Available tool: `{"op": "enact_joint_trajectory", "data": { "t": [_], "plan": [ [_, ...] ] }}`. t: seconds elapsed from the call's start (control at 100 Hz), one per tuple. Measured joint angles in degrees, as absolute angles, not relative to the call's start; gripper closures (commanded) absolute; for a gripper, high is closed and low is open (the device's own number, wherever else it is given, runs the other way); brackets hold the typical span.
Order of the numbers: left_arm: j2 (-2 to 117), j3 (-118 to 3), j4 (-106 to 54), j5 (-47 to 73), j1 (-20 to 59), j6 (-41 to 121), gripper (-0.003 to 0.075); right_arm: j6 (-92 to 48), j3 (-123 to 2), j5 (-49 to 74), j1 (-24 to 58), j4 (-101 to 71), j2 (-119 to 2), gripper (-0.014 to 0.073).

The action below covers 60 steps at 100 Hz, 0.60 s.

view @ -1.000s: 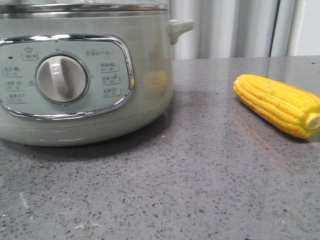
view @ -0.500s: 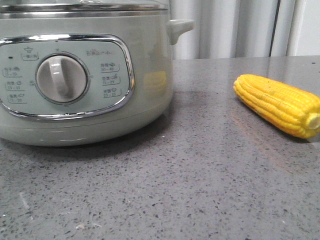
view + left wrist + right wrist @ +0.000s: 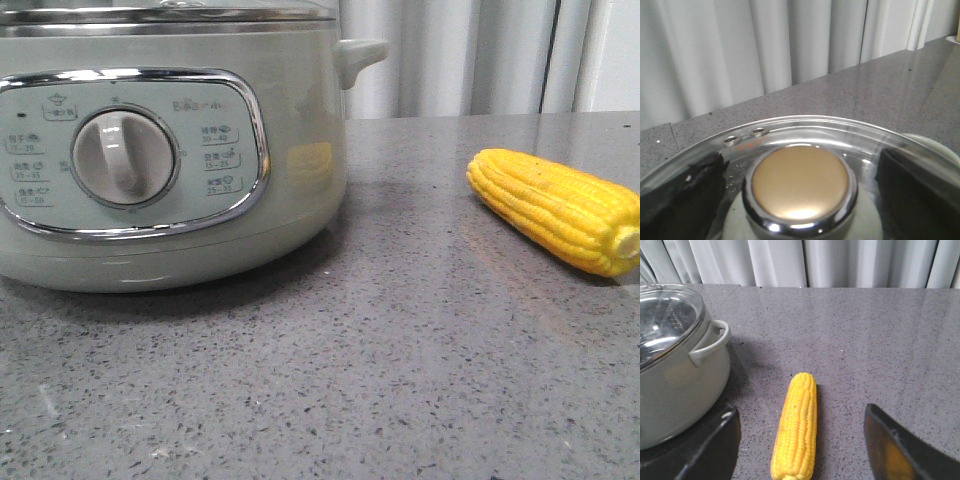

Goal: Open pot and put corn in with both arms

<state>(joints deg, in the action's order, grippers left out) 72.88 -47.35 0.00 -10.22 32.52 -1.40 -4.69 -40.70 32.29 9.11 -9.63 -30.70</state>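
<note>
The pale-green pot [image 3: 170, 150] stands at the left in the front view, its clear glass lid [image 3: 840, 135] on. In the left wrist view my left gripper [image 3: 800, 192] is open, one black finger [image 3: 680, 195] on each side of the lid's gold knob [image 3: 800, 182], not touching it. The yellow corn [image 3: 560, 208] lies on the grey counter to the right of the pot. In the right wrist view my right gripper [image 3: 800, 440] is open and straddles the corn [image 3: 796, 427] with wide gaps on both sides. Neither gripper shows in the front view.
The pot's small side handle [image 3: 710, 342] sticks out toward the corn. The speckled grey counter [image 3: 380, 380] runs back to a pale pleated curtain [image 3: 840, 262]. The pot wall stands close to my right gripper's finger [image 3: 715, 445].
</note>
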Motion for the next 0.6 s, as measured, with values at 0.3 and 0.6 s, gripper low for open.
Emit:
{"op": "enact_joint_trajectory", "data": {
  "t": [0.3,0.6],
  "plan": [
    [73.0,-47.5,0.0,-11.2,32.8,-1.5,0.0557,-4.7,-40.7,32.3,9.1,-9.6,-30.7,0.0135],
    [71.6,-47.5,0.0,-10.2,32.8,-1.6,0.0597,-4.7,-40.7,32.3,9.1,-9.6,-30.7,0.0136]
  ]
}}
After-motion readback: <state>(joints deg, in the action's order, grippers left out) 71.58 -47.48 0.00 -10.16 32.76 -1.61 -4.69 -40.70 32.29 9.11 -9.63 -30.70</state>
